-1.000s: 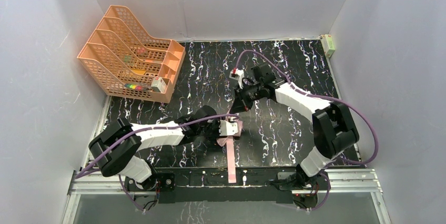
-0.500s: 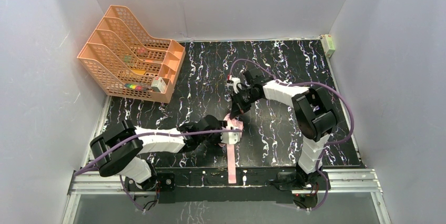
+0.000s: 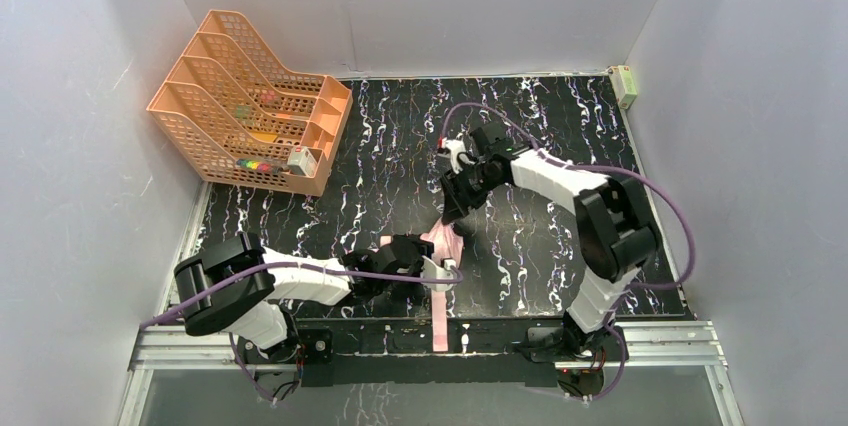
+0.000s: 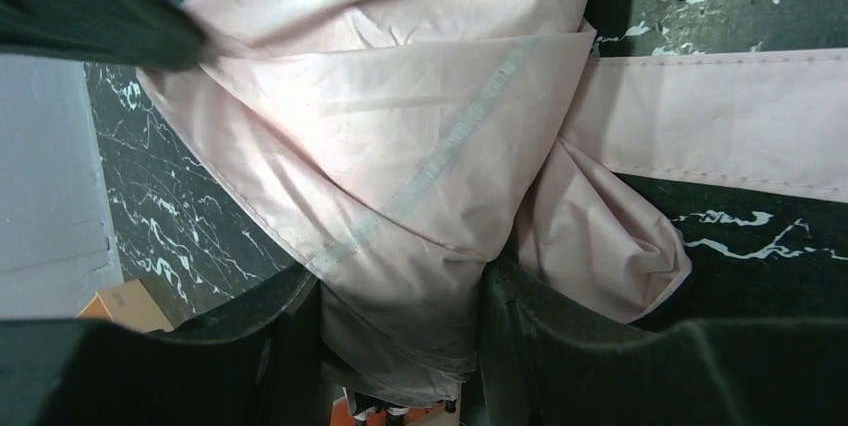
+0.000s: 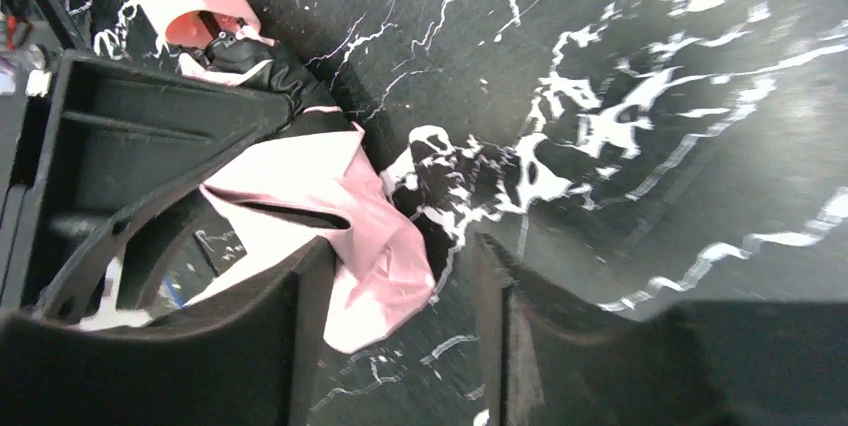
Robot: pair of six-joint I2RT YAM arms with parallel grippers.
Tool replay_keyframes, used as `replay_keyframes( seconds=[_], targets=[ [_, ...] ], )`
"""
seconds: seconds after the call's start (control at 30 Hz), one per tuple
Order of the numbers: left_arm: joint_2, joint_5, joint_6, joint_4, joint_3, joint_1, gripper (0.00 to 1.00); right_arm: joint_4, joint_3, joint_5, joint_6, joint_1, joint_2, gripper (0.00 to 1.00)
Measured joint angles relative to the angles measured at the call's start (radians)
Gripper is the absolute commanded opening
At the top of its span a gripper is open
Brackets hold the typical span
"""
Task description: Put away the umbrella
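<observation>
left gripper: you have it clenched on the bunched cloth of the pale pink folded fabric umbrella | umbrella: lies mid near edge of the black white-veined tabletop, its strap hanging over that edge | right gripper: jaws parted at the umbrella's far end, gripping nothing
</observation>
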Motion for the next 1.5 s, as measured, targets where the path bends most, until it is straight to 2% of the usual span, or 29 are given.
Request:
replay_keyframes(
  seconds=[0.03,0.1,0.3,0.53,0.77,1.1,1.5],
  targets=[
    [0.001,-0.005,0.003,0.002,0.0,-0.003,0.0,-0.007,0.0,0.011,-0.009,-0.006,-0.031,0.74],
    [0.003,-0.01,0.008,0.002,0.0,-0.007,0.0,-0.024,0.01,0.032,-0.031,-0.021,-0.091,0.81],
    [0.007,-0.018,0.02,0.002,0.0,-0.014,0.0,-0.06,0.022,0.059,-0.066,-0.045,-0.253,0.9],
    [0.007,-0.019,0.027,0.002,0.0,-0.016,0.0,-0.06,-0.126,0.043,-0.051,-0.023,-0.385,0.97],
    [0.008,-0.021,0.037,0.001,0.0,-0.019,0.0,-0.042,-0.188,0.091,-0.053,0.032,-0.367,0.97],
    [0.009,-0.028,0.047,0.001,0.0,-0.026,0.0,0.005,-0.111,0.237,-0.03,0.012,-0.217,0.97],
    [0.013,-0.041,0.058,0.005,-0.001,-0.034,0.0,-0.054,-0.063,-0.045,-0.162,0.034,-0.109,0.98]
  ],
)
